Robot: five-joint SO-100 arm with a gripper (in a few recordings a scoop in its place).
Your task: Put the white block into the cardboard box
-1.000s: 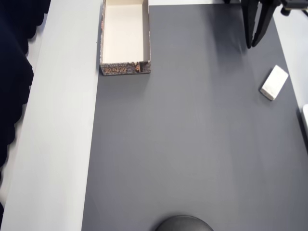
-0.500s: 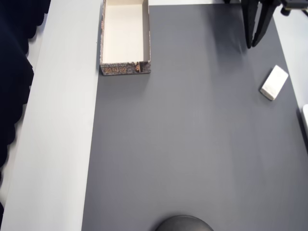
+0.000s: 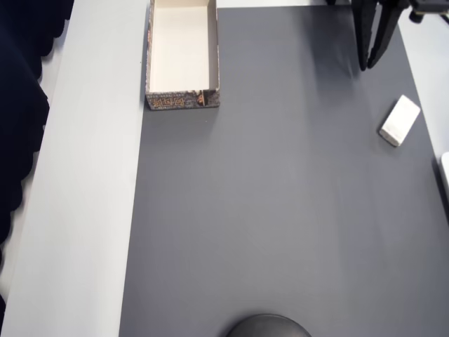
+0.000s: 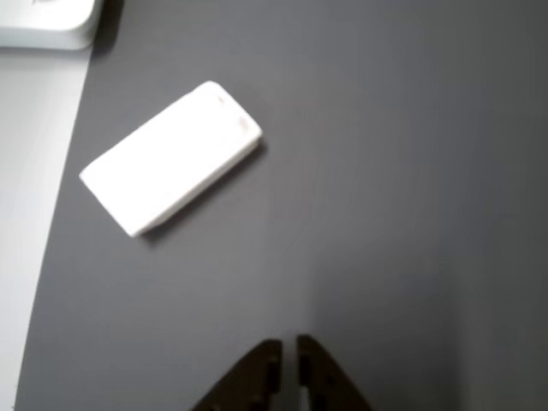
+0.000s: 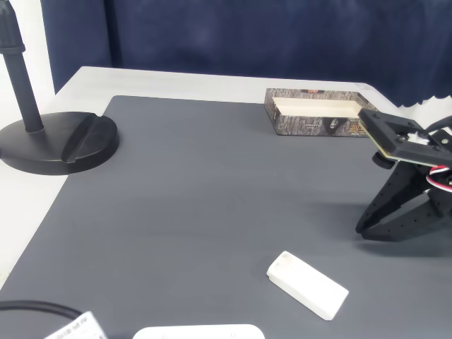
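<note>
Progress is standing at the very start: in the overhead view the white block (image 3: 400, 120) is lying loose on the dark mat (image 3: 280, 210) at about three o'clock near the mat's right edge, while the cardboard box (image 3: 182, 100) is sitting well apart at eleven o'clock, its cream floor showing bare, so reaching, grasping, carrying and dropping are all still waiting to be done. The gripper (image 3: 372, 64) is hanging at one o'clock, its fingers cut off by the top edge, near the block but not touching it. Seen from the wrist, the block (image 4: 171, 158) is lying tilted at ten o'clock from the gripper (image 4: 283, 353), whose fingertips are showing almost together with only a thin slit between them and nothing held; a pale rounded object (image 4: 47, 24) at the top left corner is being cropped and I cannot tell what it is. Looking from the fixed view, the block (image 5: 307, 284) is resting at five o'clock, the box (image 5: 321, 116) at two o'clock, and the arm at three o'clock is running off the right edge, its fingertips being hard to make out against the dark body.
</note>
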